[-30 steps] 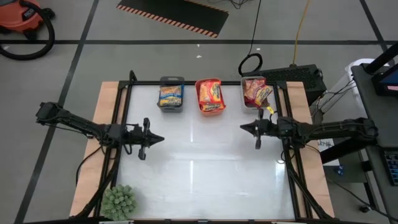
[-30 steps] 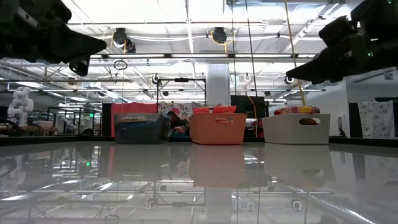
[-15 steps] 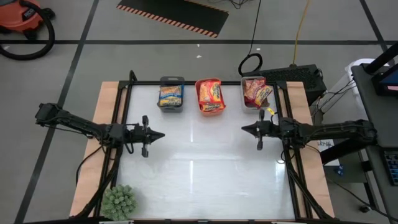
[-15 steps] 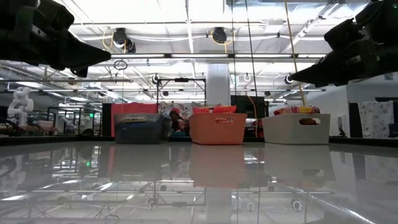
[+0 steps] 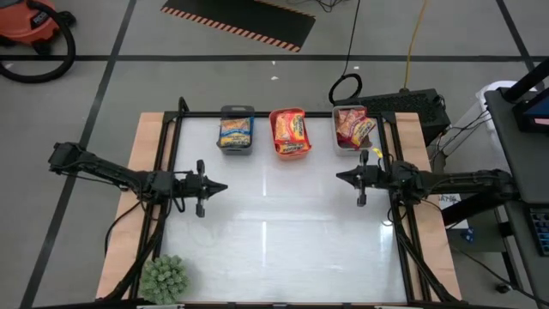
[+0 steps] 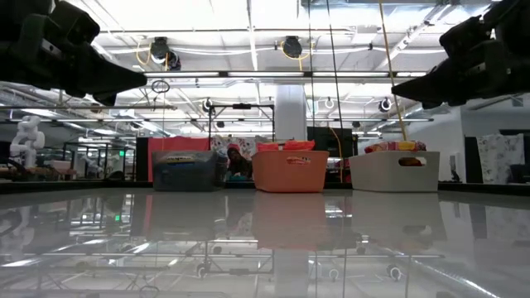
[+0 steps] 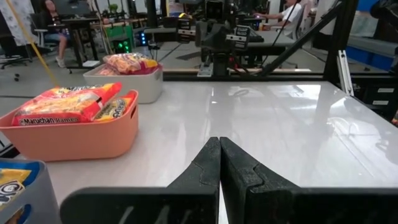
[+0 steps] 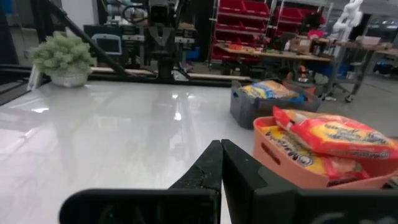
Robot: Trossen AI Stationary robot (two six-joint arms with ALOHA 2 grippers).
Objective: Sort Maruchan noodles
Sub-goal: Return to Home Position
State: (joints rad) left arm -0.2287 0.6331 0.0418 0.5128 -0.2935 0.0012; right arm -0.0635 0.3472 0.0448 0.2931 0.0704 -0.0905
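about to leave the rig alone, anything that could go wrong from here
The red packs are heaped above the rim of the light bin, one seeming to overhang it; it might slide out. The right hand, shut, hangs near that bin; a swing toward it could knock the pile. The orange packs also top the orange bin. The left hand hangs shut, well clear.

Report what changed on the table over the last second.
The right tool, shut and empty, drew back slightly toward its own side of the table. The left tool, also shut and empty, shifted slightly toward the bins. Nothing was taken or released. The noodle packs stayed in the bins.
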